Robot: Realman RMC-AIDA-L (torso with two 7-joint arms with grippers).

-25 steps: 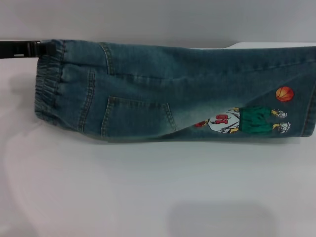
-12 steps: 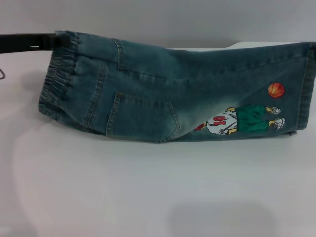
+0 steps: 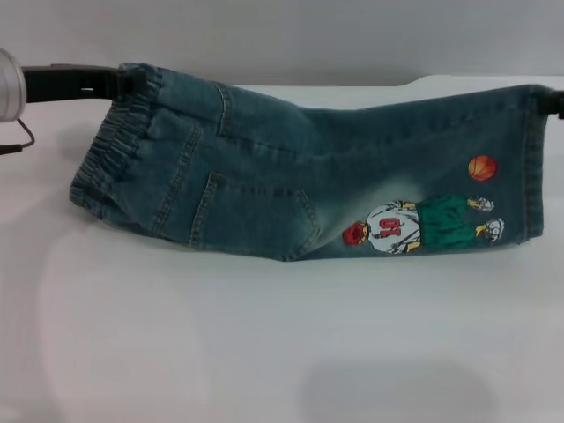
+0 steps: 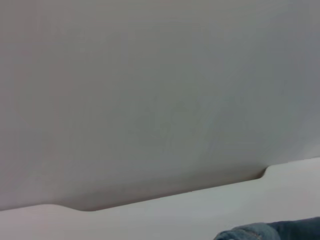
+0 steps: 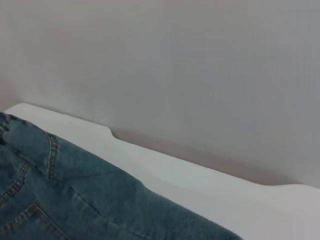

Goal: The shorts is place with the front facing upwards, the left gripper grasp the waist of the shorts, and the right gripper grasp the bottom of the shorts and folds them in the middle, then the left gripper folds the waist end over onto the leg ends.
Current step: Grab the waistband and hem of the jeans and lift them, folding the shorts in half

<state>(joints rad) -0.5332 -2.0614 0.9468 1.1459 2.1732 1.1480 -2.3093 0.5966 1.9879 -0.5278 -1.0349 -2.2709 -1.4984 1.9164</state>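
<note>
The shorts [image 3: 291, 176] are folded lengthwise and hang stretched between both grippers with their lower edge resting on the white table [image 3: 264, 352], sagging a little in the middle. My left gripper [image 3: 123, 79] comes in from the upper left and is shut on the top corner of the waist of the shorts [image 3: 110, 154], a puckered elastic band. At the far right edge my right gripper [image 3: 551, 104] is shut on the top corner of the bottom of the shorts [image 3: 531, 167]. The cartoon print [image 3: 427, 222] faces me near that hem. Denim also shows in the left wrist view [image 4: 272, 232] and in the right wrist view [image 5: 75, 200].
A grey wall [image 3: 282, 35] stands behind the table's back edge, which has a small step [image 3: 414, 82] in it. Bare white tabletop [image 3: 132, 352] lies in front of the shorts.
Both grippers have drawn closer together: the left one moved right with the waist, and the hem end came in from the right edge. The fabric now sags more in the middle.
</note>
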